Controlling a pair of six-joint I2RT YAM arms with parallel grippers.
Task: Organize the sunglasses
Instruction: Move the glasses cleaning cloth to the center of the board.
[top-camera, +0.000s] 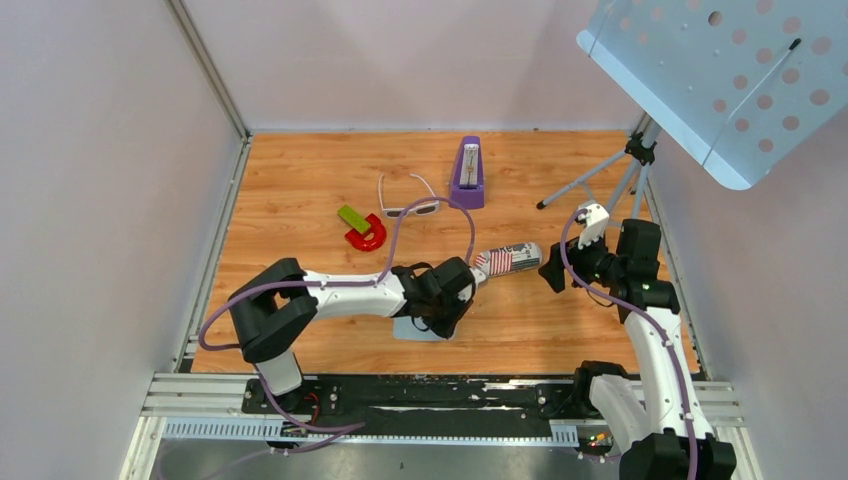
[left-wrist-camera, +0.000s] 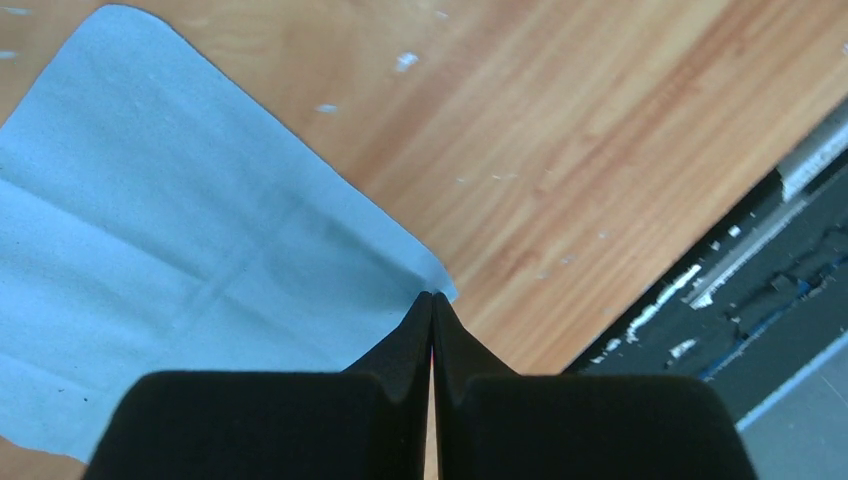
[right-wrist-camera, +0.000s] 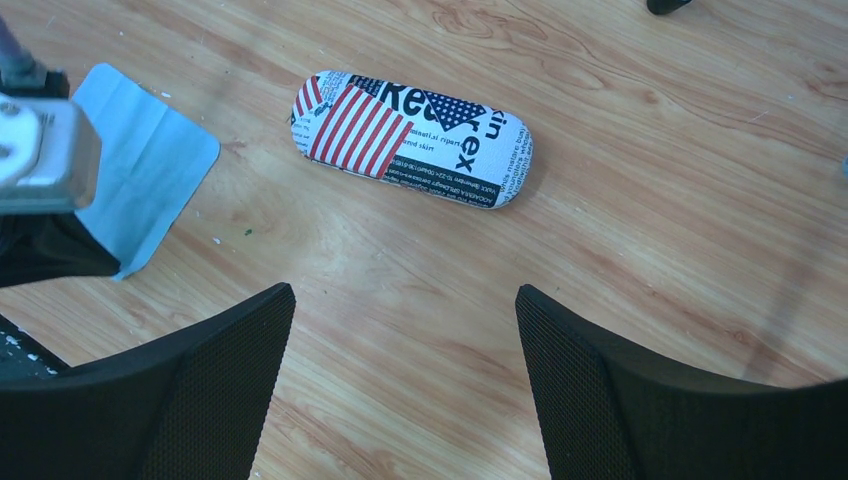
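While the left pincer is clenched, its two black fingers pressed together with only a thin slit between them, its tips sit right at one corner of the light blue cloth; I cannot tell whether they nip the fabric or merely meet over it. Seen from above, that cloth lies flat on the wooden tabletop near the front edge, mostly hidden beneath the left wrist. The right pincer is released, its fingers spread wide with nothing between them. It hangs over bare wood with the stars-and-stripes case lying closed just beyond its tips. In the top view the case lies between the two wrists, one end close to the left arm. The sunglasses rest well apart from both pincers, toward the back of the tabletop, with white frame, dark lenses and arms unfolded toward the rear wall. They sit just left of a purple upright object. A green block touches a red horseshoe shape to the sunglasses' front left. At the right rear stands a tripod under a perforated pale panel.
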